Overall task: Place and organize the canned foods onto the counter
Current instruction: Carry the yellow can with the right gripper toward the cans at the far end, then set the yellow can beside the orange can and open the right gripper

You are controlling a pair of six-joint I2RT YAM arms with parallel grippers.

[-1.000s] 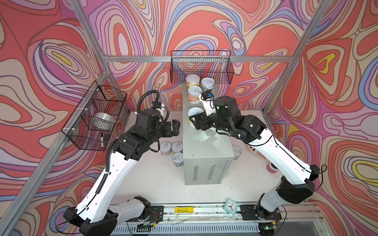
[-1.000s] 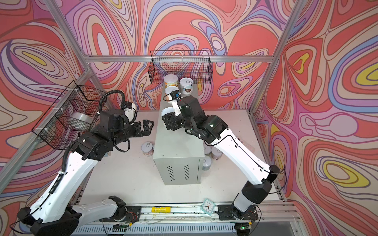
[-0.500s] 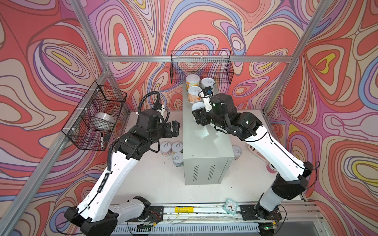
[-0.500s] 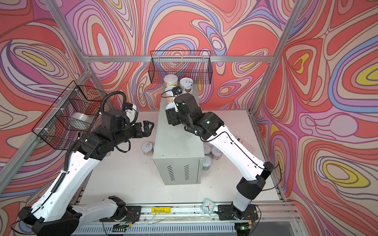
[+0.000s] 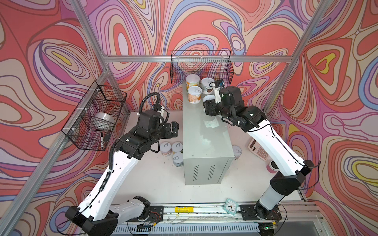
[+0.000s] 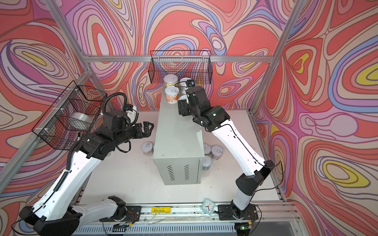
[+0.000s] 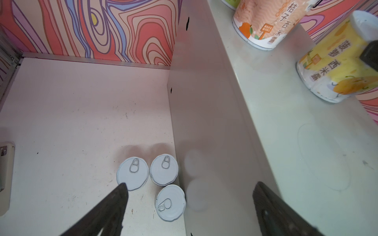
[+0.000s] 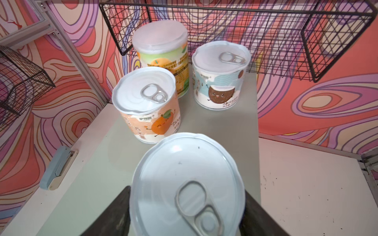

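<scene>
The counter [image 5: 204, 139] is a tall grey box in the middle of the table. At its far end stand a tall orange-and-green can [image 5: 192, 80], a white coconut can [image 5: 207, 85] and an orange can [image 5: 194, 95]. Just in front of them my right gripper [image 5: 210, 104] is shut on a yellow-labelled can [image 7: 337, 67], its fingers [image 8: 116, 214] pressed to both sides of the lid [image 8: 184, 167]. My left gripper [image 5: 172, 129] hangs open left of the counter, above three cans on the table [image 7: 132, 173], [image 7: 164, 169], [image 7: 170, 202]. Three more cans [image 6: 217, 152] sit right of the counter.
A wire basket [image 5: 201, 66] hangs on the back wall right above the far cans. Another basket [image 5: 96, 114] on the left wall holds a tape roll. A calculator [image 5: 258, 149] and a pink cylinder [image 5: 272, 166] lie under the right arm. A small clock [image 5: 231, 206] stands at the front rail.
My right gripper has carried the yellow-labelled can farther back along the counter, up to the orange can. The left gripper has barely shifted and stays open.
</scene>
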